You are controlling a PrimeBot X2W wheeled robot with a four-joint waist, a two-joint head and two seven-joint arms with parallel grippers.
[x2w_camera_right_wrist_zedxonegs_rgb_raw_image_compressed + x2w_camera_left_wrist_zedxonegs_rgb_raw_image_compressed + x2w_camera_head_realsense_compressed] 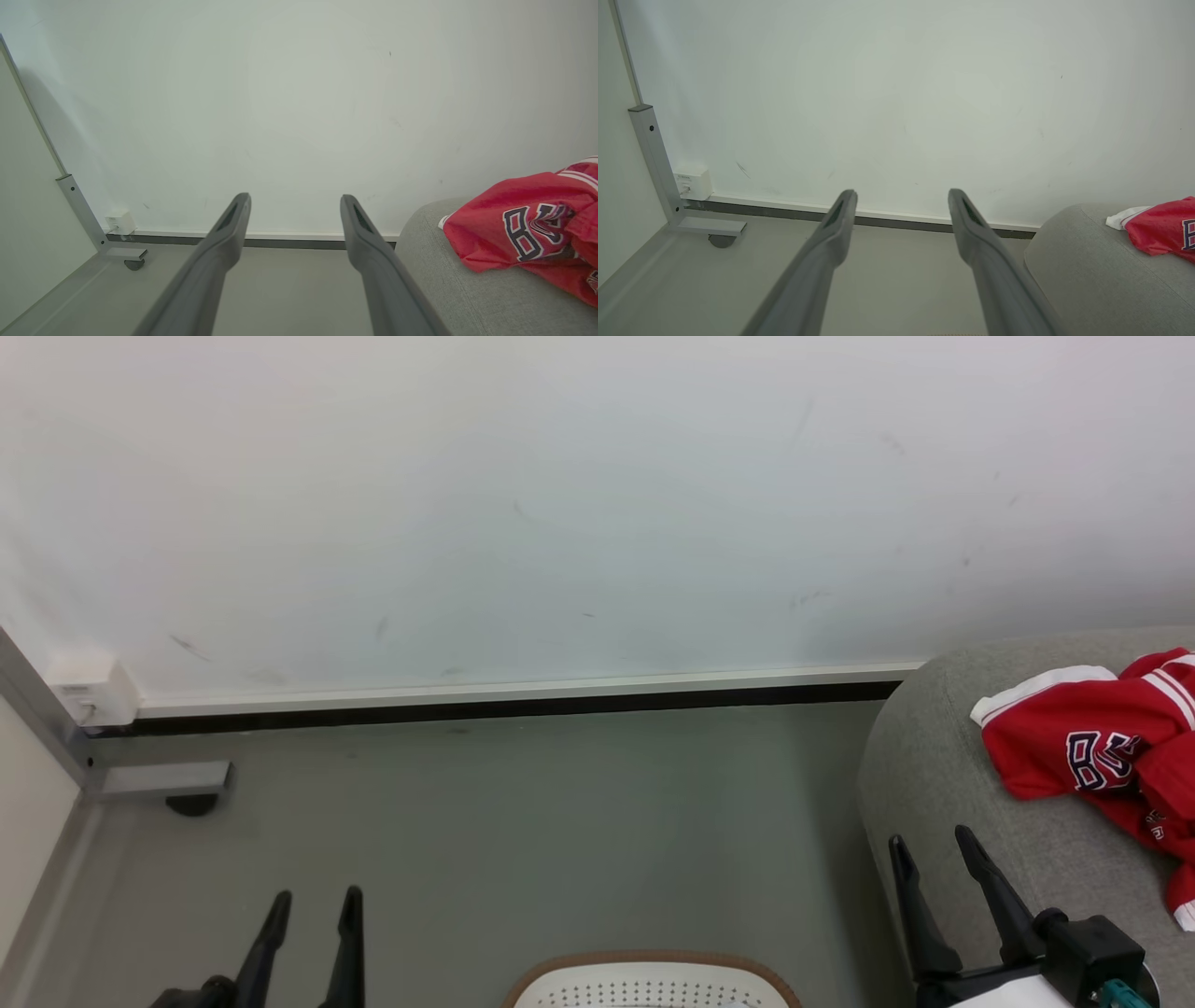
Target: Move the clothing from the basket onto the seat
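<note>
The red clothing lies in a crumpled heap on the grey seat at the right side of the head view. Its white trim is near the seat's round corner, but some bare grey cloth shows between the trim and the edge. The basket sits at the very bottom of the head view, and you can see just its brown rim and a bit of its dotted white side. What is inside it is out of sight. The left fingers are spread apart and hold nothing. They point up over the bare grey floor to the left of the basket. The right fingers are spread apart too, with nothing between them. They show in front of the seat's near edge, to the right of the basket and a little way from the clothing. A big patch of floor runs from the basket back to the white wall, where a dark strip marks the bottom. In the far left corner there is a metal foot on a small wheel, and a little white box sits on the wall.
</note>
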